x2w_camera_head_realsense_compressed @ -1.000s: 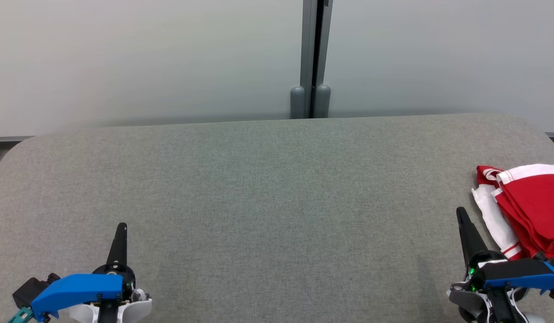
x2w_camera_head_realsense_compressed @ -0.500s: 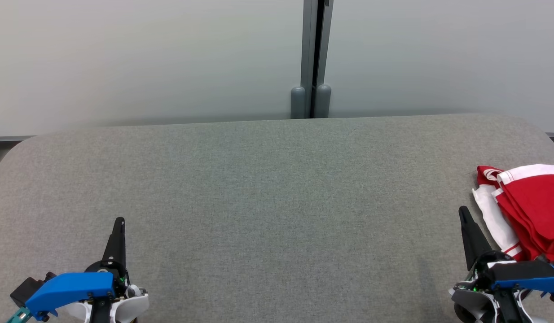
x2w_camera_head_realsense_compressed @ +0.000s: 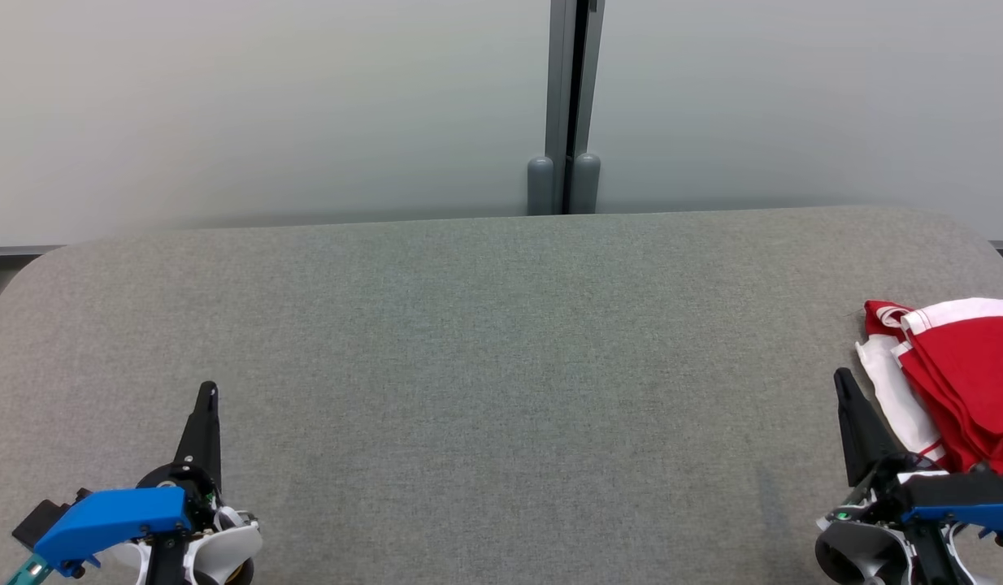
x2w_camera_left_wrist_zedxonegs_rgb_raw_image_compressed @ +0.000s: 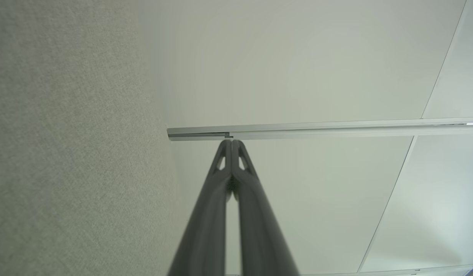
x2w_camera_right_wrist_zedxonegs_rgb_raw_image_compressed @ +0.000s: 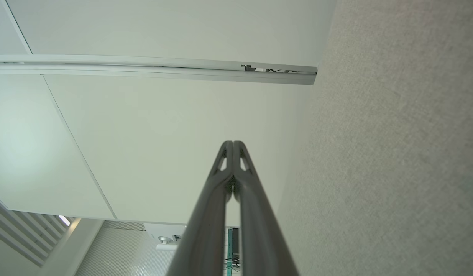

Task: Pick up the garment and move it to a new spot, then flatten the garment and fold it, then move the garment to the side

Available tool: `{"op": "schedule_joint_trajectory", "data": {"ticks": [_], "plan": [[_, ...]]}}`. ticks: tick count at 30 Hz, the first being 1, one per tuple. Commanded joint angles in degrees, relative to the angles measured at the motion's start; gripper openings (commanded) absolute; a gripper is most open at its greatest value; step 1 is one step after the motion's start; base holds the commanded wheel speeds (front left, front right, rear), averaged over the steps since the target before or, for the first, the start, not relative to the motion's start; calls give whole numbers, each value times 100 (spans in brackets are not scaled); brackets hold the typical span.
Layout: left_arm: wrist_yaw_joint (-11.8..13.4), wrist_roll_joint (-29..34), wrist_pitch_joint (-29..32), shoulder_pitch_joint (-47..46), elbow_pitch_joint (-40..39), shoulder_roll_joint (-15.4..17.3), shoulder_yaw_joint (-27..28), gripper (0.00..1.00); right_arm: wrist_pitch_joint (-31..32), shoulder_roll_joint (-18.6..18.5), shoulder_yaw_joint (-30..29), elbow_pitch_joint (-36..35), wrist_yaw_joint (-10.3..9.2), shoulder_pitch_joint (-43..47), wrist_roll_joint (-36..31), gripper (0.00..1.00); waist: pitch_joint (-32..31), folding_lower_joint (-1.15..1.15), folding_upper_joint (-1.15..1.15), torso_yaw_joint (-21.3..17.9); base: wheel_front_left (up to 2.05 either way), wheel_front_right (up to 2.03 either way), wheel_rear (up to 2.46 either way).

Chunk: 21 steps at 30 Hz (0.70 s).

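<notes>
Both grippers sit low at the near edge, well apart: left gripper and right gripper, each with fingers pressed together and holding nothing. The red and white garment lies in layered folds at the right end of the grey table, just beside the right gripper. It looks folded and set aside, so the task is probably near done. If not, the right fingers must part and reach right.

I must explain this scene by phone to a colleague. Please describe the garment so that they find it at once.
Start from the wide grey fabric-covered table in front of the pale wall panels. At its right end, just beside the right gripper, lies the garment. It alone is bright red with white bands.
</notes>
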Motion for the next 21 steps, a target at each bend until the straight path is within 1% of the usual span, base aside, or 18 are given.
{"op": "schedule_joint_trajectory", "data": {"ticks": [1, 5, 21], "plan": [[-44, -70, 40, -69, -39, 1, 10, 0, 31, -42, -24, -37, 2, 88, 79, 0, 0, 0, 0, 1, 0, 0, 0], [-76, -218, 73, -73, -57, 1, 36, 0, 74, -43, -35, -67, 2, 102, 226, 0, 0, 0, 0, 3, 0, 0, 0], [-62, -197, 73, -72, -54, 1, 35, 0, 72, -43, -32, -66, 2, 98, 207, 0, 0, 0, 0, 3, 0, 0, 0]]}}
